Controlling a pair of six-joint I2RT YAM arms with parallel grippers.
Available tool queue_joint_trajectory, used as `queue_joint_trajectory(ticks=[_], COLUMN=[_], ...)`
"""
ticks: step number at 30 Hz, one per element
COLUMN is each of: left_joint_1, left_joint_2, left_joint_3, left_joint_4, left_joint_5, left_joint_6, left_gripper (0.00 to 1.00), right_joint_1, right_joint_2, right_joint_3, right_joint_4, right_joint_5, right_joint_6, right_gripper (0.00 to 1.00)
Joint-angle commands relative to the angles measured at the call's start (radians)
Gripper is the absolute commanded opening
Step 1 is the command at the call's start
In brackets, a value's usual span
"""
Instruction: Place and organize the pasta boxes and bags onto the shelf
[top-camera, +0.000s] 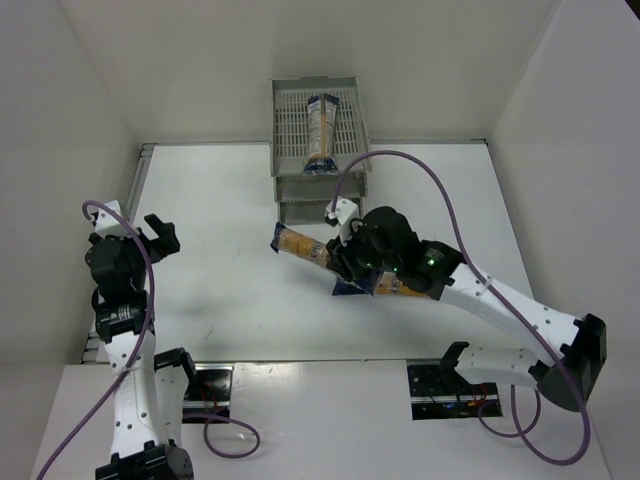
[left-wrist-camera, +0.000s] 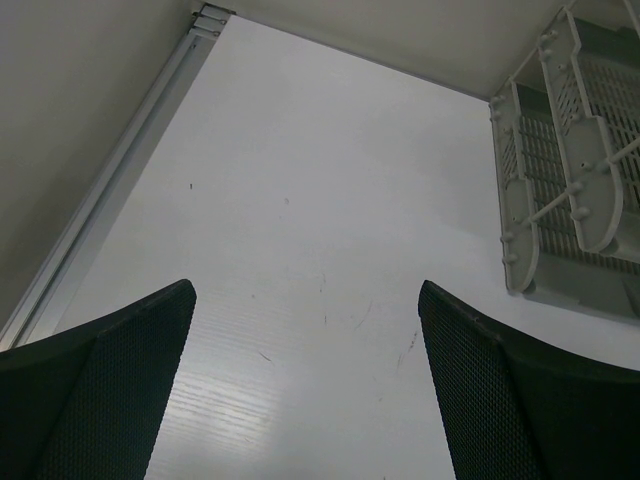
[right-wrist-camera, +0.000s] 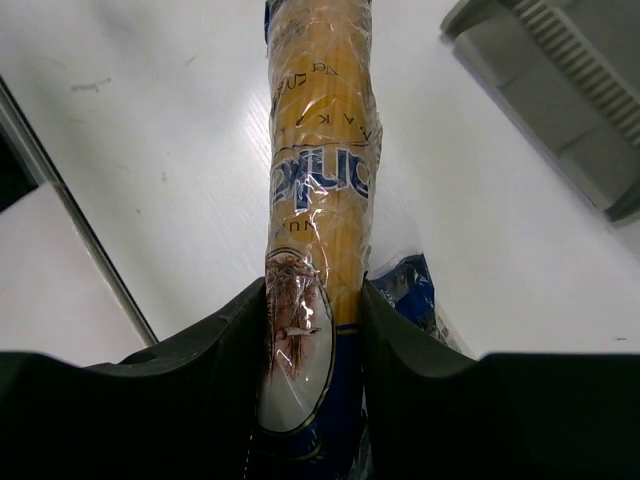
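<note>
Right end effector (right-wrist-camera: 315, 310), clamped on pasta pack (right-wrist-camera: 320, 150)

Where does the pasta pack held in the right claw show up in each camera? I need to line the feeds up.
Top external: the pasta pack slants across mid-table, just in front of the rack, its right part hidden under the right claw.
Left wrist: not in it; only the rack at the right edge.
Right wrist: the pasta pack fills the centre, running up out of the grip.
Shared landmark: the rack, top right in the right wrist view.
</note>
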Motion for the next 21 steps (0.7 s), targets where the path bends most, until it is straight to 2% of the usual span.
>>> queue_joint_trajectory(ticks=[1, 4, 8, 14, 19, 21], left_joint_1=[-0.001, -0.001, -0.001, -0.001, -0.001, -0.001], left_joint_2=[-0.003, 0.006, 0.006, 0.015, 0.015, 0.015], left_joint_3=[-0.006, -0.006, -0.006, -0.006, -0.006, -0.006], left_joint_4=[0.042, 0.042, 0.042, 0.042, 0.042, 0.042], left_joint_5=[0.020, 0.020, 0.030, 0.030, 0.030, 0.030], left_joint_6=[-0.019, -0.019, -0.019, -0.019, -0.019, -0.019], left_gripper=[0.99, 0.99, 0.99, 0.99, 0.99, 0.99], right_joint_1=[-0.003, -0.026, -0.120, -0.130, -0.130, -0.130], right_joint_2=[-0.080, -0.106, -0.106, -0.065, -0.032, -0.032], right_joint_3=[-0.022, -0.046, -0.046, -0.057, -0.057, -0.057], right_joint_4=[0.218, 0.246, 0.296, 0.434, 0.488, 0.432], right_joint_5=[0.082, 0.137, 0.191, 0.234, 0.254, 0.234], right_joint_6=[0.090, 0.112, 0.202, 0.287, 0.253, 0.225], right_gripper=[0.00, 0.00, 0.00, 0.00, 0.00, 0.00])
